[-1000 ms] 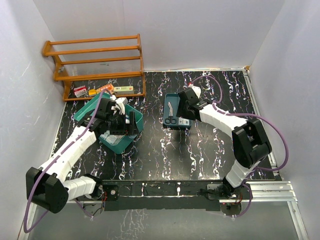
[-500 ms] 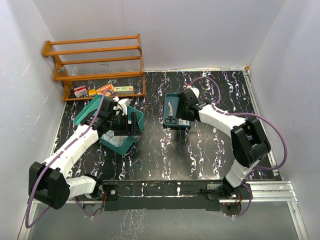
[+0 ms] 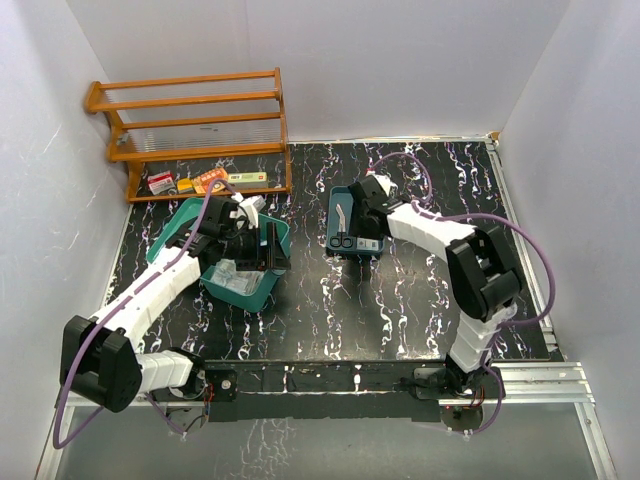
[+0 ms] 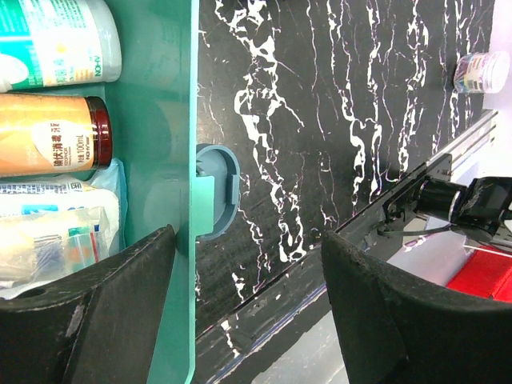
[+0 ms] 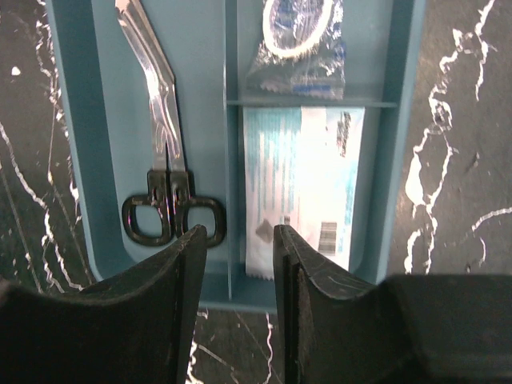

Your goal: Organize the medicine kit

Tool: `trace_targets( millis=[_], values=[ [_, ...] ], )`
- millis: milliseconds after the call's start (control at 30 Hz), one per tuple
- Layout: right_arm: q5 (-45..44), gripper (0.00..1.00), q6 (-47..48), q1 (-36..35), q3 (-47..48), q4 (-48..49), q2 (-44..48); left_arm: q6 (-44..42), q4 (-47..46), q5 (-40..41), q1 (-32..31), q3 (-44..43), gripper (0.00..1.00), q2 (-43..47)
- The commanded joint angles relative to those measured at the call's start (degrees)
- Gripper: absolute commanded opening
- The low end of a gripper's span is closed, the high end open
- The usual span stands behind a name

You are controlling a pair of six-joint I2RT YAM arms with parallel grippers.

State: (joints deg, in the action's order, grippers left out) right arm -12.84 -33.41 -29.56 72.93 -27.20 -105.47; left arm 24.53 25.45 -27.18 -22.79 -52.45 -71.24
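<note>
Black white-veined table [image 3: 400, 300] is filling the scene, with a wooden rack [image 3: 190, 120] standing at its far left corner and small boxes [image 3: 200, 182] lying on the lowest shelf. The medicine kit [image 3: 255, 290], a teal case, is sitting open left of centre, just in front of the rack. The left gripper [image 4: 246, 240] is reaching over it with fingers spread wide, straddling the right wall. One finger [image 4: 88, 320] is hanging inside the case, the other over bare table, and the latch [image 4: 218, 192] is showing between them. A white bottle [image 4: 56, 40] and an amber bottle [image 4: 48, 136] are lying inside. Right of the kit and apart from it, a darker tray [image 3: 336, 198] is holding scissors [image 5: 164, 160] in one compartment and a sachet [image 5: 300, 184] in the next. The right gripper [image 5: 240, 236] is hovering over the tray's near edge, fingers parted only narrowly and gripping nothing.
</note>
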Motion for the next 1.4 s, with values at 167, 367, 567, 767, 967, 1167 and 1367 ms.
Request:
trace_targets(
  millis=[167,367,567,767,967,1167,1367],
  values=[
    [-6.23,0.31,1.03,0.03,9.88,-1.27,-8.23,2.42,-1.44,-2.16,-0.83,-0.55,0.72,-0.45],
    [-5.12,0.15,3.05,0.03,11.52,-1.80,-11.26,2.80,-1.34,-0.75,-0.93,-0.44,0.72,-0.01],
    [-5.06,0.11,3.17,0.03,12.29,-2.35,-12.16,2.08,-0.54,0.88,-1.11,-0.78,0.72,-0.76],
    [-6.96,0.18,3.00,-0.23,13.62,-4.94,-11.35,1.01,0.85,1.88,-1.27,-1.76,0.72,-1.10],
    [-9.39,0.15,3.58,-0.47,16.41,-8.42,-11.12,0.78,0.65,1.52,-1.46,-1.76,0.66,-1.01],
    [-7.28,0.11,4.07,-0.45,17.15,-8.39,-12.65,0.76,0.65,1.60,-1.55,-1.61,0.66,-0.83],
    [-5.23,0.05,4.24,-0.38,17.07,-7.29,-14.31,0.78,0.65,1.52,-1.64,-1.63,0.65,-0.78]
  ],
)
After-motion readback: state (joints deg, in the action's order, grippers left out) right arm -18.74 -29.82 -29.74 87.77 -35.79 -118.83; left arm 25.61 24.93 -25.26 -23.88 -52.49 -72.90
